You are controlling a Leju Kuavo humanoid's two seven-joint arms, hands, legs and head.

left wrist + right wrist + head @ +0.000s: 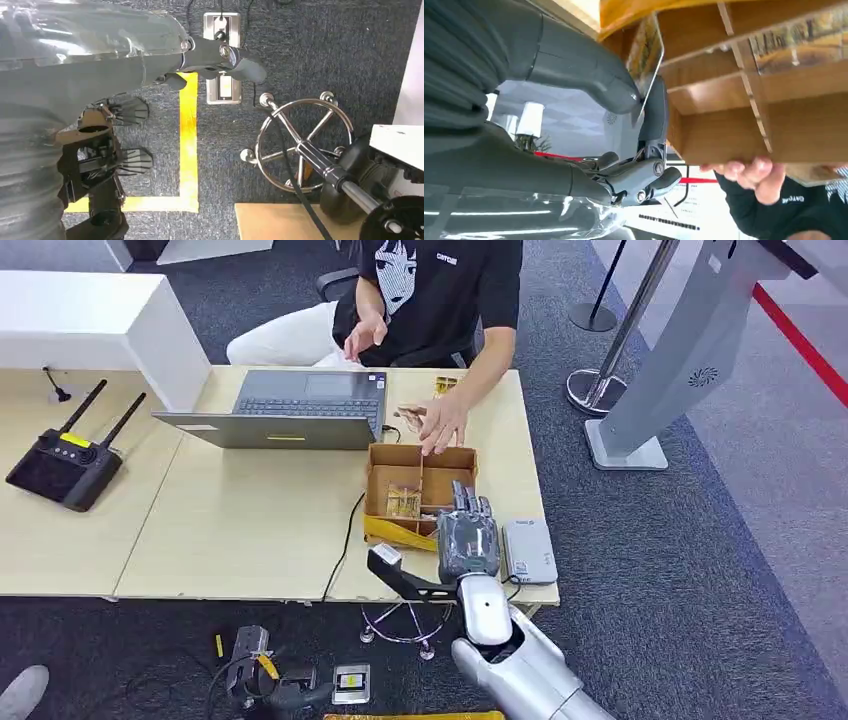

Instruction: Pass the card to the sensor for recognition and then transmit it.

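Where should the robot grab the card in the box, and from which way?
By its top edge, coming from above. The card stands on edge in the cardboard box, whose walls block its faces lower down. The right hand seems to pinch it that way, thumb on one face, a finger behind.

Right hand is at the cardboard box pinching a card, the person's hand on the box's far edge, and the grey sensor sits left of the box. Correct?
Not quite: the head view shows the sensor right of the box, beside the right hand. The rest holds: the right wrist view shows the card pinched at the box, and the person's hand rests on its far edge.
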